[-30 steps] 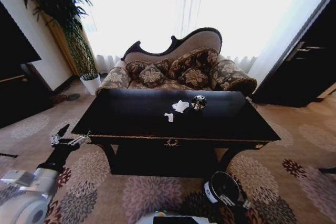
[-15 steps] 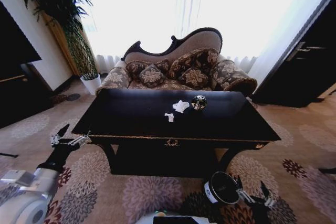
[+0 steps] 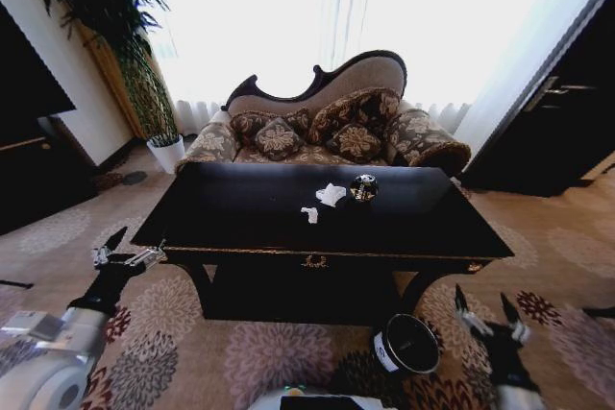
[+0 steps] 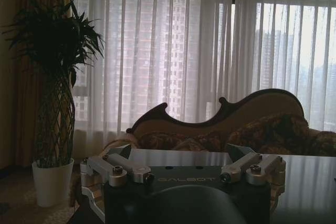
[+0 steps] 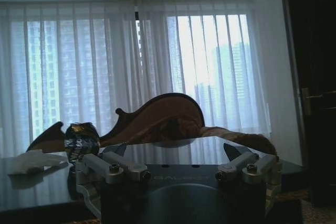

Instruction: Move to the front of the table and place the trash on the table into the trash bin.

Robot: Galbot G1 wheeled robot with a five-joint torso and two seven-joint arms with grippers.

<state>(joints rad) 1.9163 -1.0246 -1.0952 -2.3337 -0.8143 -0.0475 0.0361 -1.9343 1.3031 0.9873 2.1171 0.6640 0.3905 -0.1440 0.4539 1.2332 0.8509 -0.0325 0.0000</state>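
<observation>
Three pieces of trash are sitting on the glossy black surface of the table (image 3: 240, 208): a crumpled tissue (image 3: 332, 194), a smaller paper scrap (image 3: 309, 214) and a shiny can (image 3: 363, 187), all clustered near the middle toward the far edge. None is in the trash bin (image 3: 407, 344), which is standing on the carpet just in front of the table, toward the robot's right. The robot is facing the table's front, so the approach looks largely done and all the picking is left. The left gripper (image 3: 128, 254) is hovering off the near left corner, fingers spread and empty; the right gripper (image 3: 490, 316) is hanging beside the bin, fingers likewise released. "GALBOT" is reading faintly on the left gripper's body in its wrist view; the bin's white label is illegible.
</observation>
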